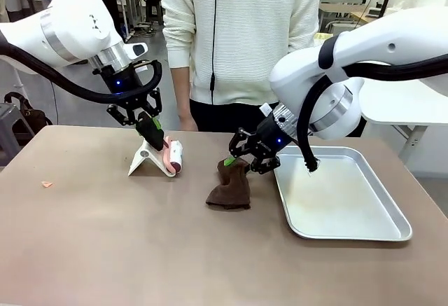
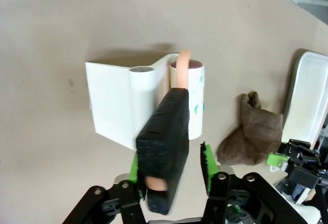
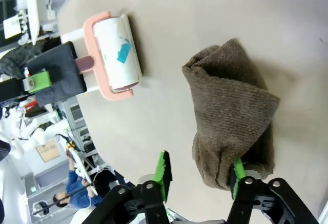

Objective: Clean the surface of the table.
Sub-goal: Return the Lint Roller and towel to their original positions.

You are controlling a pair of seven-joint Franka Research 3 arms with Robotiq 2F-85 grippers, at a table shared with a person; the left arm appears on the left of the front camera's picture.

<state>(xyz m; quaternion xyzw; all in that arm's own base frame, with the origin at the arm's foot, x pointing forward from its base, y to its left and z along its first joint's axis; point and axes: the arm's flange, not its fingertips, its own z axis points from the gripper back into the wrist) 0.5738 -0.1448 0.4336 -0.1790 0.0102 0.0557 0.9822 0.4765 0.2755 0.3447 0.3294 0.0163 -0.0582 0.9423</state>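
**Table cleaning nearly over — tools set down, crumb still lying**

Both arms have set down their tools, and the table (image 1: 105, 243) itself looks mostly worked by now. Its taupe-brown top spans the whole foreground of the front view, with the person standing at its far edge, and a small orange scrap (image 1: 47, 184) lies near the table's left edge, well apart from everything else. From that I judge the wiping is about over; little of the job is left.

Toward the far middle of the table sits a lint roller (image 1: 173, 157), its white roll in a pink frame, resting against a white stand (image 1: 143, 160). The left gripper (image 2: 171, 170) stands astride a black foam block sleeved over the roller's pink handle; one green pad stands clear of the block, so it is not gripped.

Just right of the roller, a brown cloth (image 1: 230, 188) lies bunched on the table. The right gripper (image 3: 201, 175) stands over it with its fingers apart: one pad touches the cloth's edge and the other hangs clear over bare tabletop — so it is not holding the cloth.

Right of the cloth, near the table's right edge, lies a silver metal tray (image 1: 392, 215). Nothing sits in it.
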